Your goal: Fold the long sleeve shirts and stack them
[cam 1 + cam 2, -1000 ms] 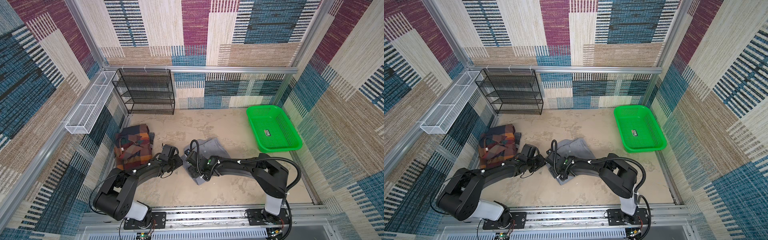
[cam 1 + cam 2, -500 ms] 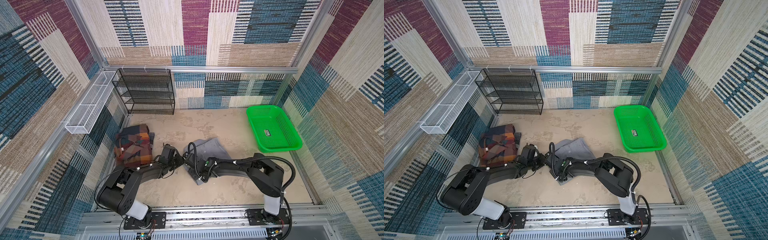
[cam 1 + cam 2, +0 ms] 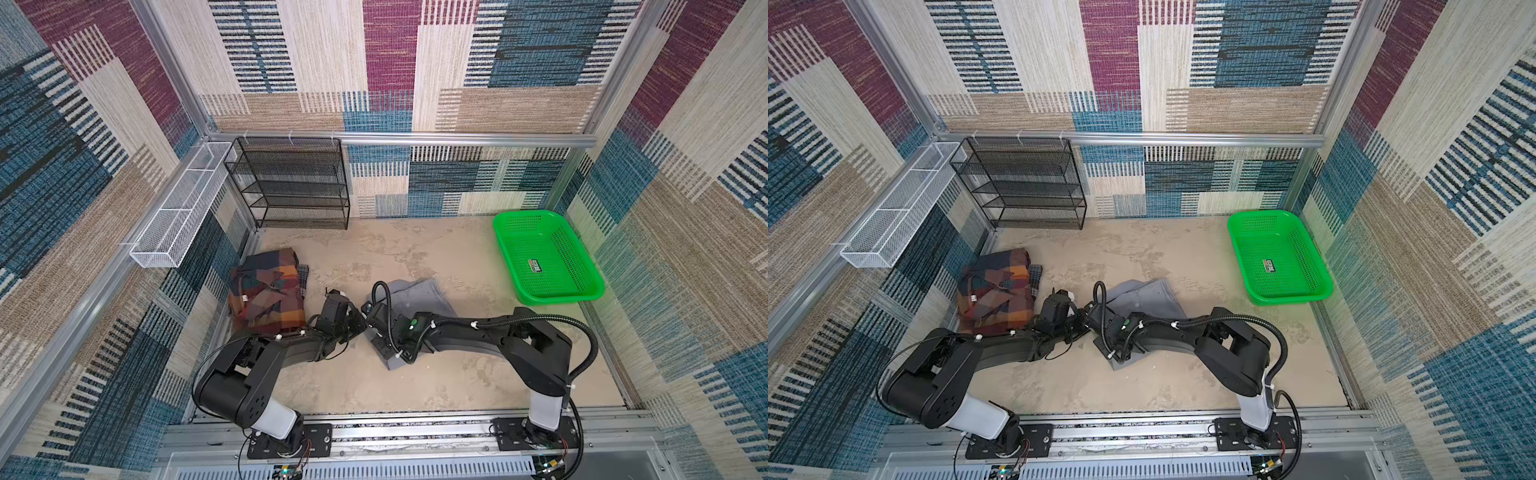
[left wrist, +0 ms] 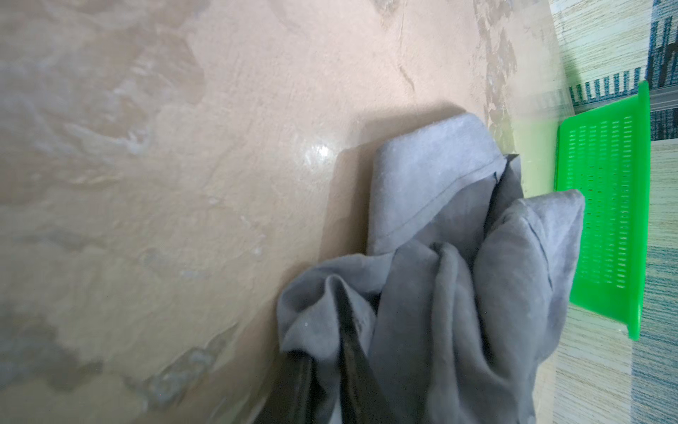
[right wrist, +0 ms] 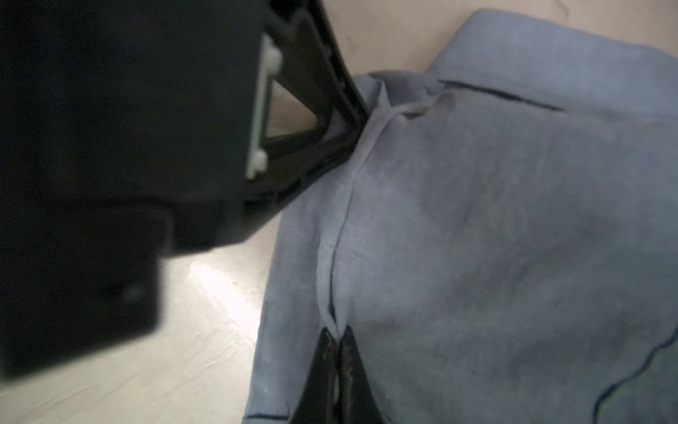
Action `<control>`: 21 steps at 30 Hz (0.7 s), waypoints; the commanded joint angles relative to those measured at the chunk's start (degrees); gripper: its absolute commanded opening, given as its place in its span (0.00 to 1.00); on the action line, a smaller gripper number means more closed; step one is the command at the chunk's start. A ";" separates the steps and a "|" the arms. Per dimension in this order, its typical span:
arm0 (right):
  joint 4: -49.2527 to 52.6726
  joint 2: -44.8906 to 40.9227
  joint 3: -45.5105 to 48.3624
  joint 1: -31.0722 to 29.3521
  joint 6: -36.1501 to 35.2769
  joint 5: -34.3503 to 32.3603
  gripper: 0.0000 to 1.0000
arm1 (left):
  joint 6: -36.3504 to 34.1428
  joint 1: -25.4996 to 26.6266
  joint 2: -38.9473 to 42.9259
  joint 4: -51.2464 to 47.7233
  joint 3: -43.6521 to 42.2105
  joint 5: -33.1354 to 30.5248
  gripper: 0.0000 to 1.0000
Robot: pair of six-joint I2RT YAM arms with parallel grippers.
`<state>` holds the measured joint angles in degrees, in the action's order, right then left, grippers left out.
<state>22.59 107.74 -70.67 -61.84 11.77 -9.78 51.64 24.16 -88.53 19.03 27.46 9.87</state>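
Note:
The gray long sleeve shirt lies crumpled mid-floor. The plaid shirt lies folded by the left wall. Both grippers meet at the gray shirt's left edge. In the left wrist view my left gripper is part open at a bunched fold of gray shirt. In the right wrist view my right gripper pinches a raised ridge of gray shirt, with the left gripper's black body just beside it. In both top views the left gripper and right gripper almost touch.
A green mesh basket stands at the right wall. A black mesh rack stands at the back left. A white wire basket hangs on the left wall. Patterned walls enclose the beige floor.
The right gripper has closed on the gray shirt's left edge. The left gripper has stayed beside the shirt; the cloth there is now bunched up.

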 commanded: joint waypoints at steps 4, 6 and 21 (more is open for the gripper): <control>-1.90 -1.22 -1.23 -1.26 -1.55 4.48 0.00 | 0.57 -0.05 -1.02 -13.71 -1.09 -0.03 0.17; -2.40 -1.05 -1.49 -2.31 -1.77 5.10 0.00 | 0.81 -0.07 -1.02 -13.58 -1.27 -0.02 0.16; -6.78 4.35 -3.43 -4.08 4.01 9.05 0.00 | 2.03 -0.52 2.34 -13.12 -3.54 -1.14 0.10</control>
<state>21.39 111.72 -74.67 -65.76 13.45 -5.23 52.88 23.68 -86.08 19.90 24.91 10.72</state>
